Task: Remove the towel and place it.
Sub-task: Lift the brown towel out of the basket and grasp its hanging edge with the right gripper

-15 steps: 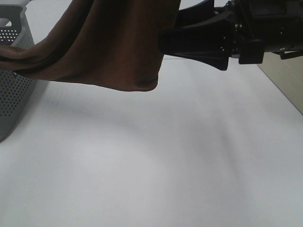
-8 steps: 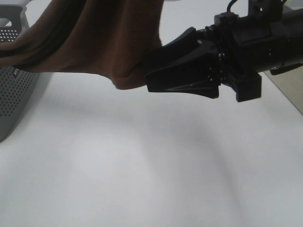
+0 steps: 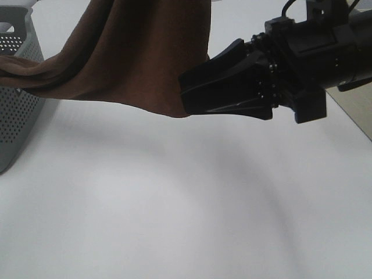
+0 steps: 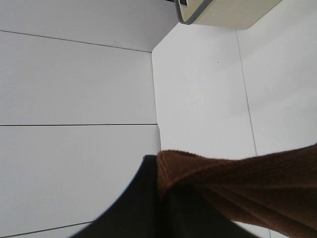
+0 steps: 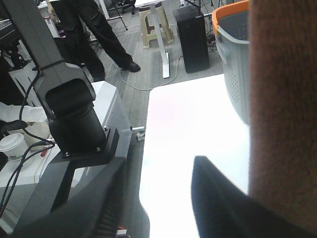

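The towel (image 3: 139,58) is being held up in the air above the white table (image 3: 203,221). 1 edge of it is being pinched by the left gripper (image 4: 154,198), whose 2 fingers are pressed together on the folded cloth. The long side of the towel is being stretched sideways. The far end is reaching over the grey basket (image 3: 17,104), well away from the right gripper (image 3: 183,96).

The loose bottom corner is being touched by the tips of the right gripper. That corner lies straight in front of its fingers, on the side toward the basket.

In the right wrist view the 2 fingers are being held apart, with white table showing between them. The towel is seen just beside 1 finger. Whether any cloth is caught between them cannot be told.

The right gripper is the nearer 1 to the loose corner, so a pinch there is probably being set up.
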`<state>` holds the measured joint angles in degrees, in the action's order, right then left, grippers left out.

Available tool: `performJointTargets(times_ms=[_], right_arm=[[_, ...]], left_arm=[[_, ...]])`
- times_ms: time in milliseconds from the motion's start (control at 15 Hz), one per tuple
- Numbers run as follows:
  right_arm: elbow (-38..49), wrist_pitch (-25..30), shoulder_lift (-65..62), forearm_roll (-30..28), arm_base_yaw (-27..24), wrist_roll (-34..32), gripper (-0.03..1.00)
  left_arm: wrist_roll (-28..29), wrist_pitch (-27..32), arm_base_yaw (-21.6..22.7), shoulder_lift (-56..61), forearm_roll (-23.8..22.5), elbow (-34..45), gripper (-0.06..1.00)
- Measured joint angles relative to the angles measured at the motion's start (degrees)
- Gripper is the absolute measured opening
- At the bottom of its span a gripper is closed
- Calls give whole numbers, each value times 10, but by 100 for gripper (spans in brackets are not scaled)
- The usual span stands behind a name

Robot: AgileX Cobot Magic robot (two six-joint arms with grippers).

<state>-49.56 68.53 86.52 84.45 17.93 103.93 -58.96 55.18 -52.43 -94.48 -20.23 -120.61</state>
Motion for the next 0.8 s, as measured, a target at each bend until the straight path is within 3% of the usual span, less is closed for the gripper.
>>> performJointTargets(times_ms=[133, 400, 600, 733, 800], right_arm=[[0, -41, -48, -11, 0, -29, 47], [0, -233, -96, -64, 0, -117, 79], [0, -310, -83, -75, 0, -117, 83], [-5, -311, -69, -71, 0, -93, 84], [-29, -245, -33, -35, 0, -51, 84]], left_arm=[[0, 3, 0, 0, 0, 0, 0], [0, 3, 0, 0, 0, 0, 0], [0, 10, 0, 0, 0, 0, 0], [0, 22, 0, 0, 0, 0, 0], [0, 22, 0, 0, 1, 0, 0]])
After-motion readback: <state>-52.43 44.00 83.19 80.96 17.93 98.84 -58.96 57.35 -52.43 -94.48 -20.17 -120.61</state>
